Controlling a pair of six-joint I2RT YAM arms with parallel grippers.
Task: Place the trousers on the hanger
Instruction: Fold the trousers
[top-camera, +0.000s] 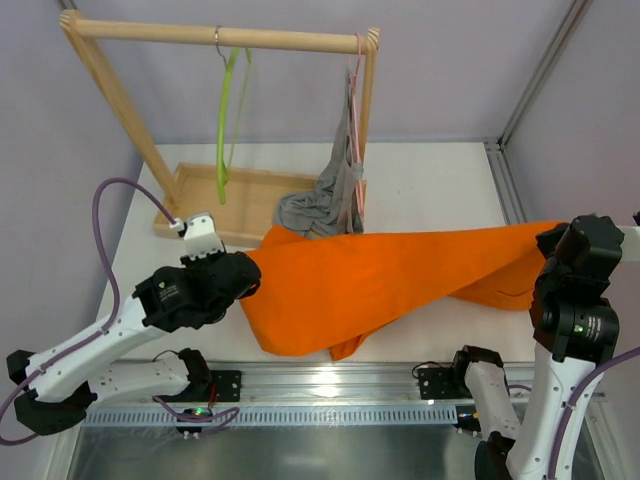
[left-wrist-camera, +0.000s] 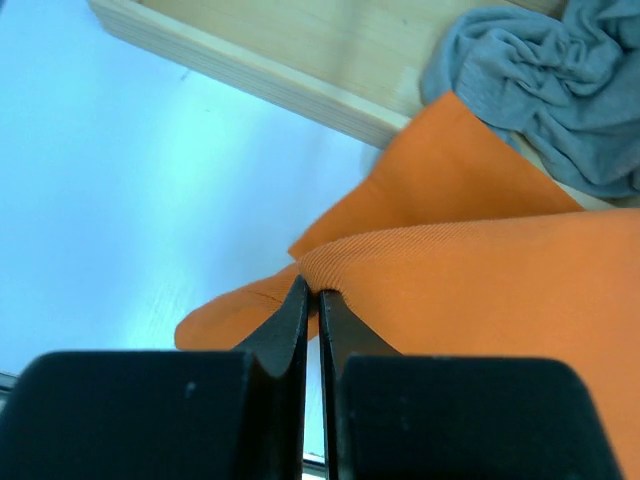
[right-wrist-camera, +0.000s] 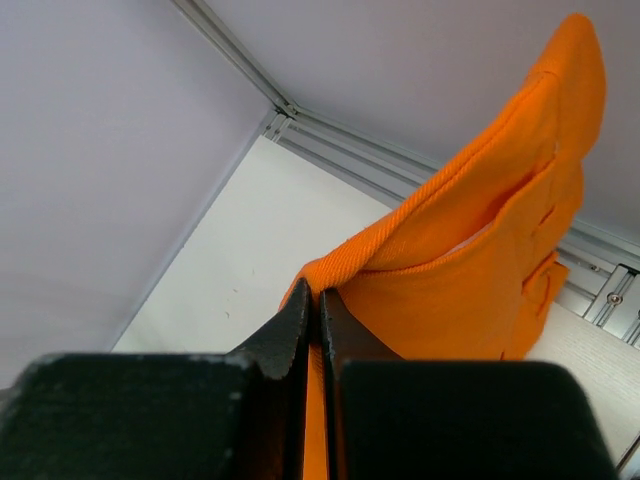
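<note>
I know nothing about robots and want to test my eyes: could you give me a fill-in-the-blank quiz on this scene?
1. The left pincer and the right pincer are each shut on the trousers, whose colour is ____.
2. The lime-green hanger hangs from a rail made of ____.
3. The grey garment hangs on the other hanger, which is ____.
Missing words: orange; wood; pink.

Trousers (top-camera: 380, 280) lie before the rack (top-camera: 290, 40) bearing the hanger (top-camera: 222, 130).
</note>
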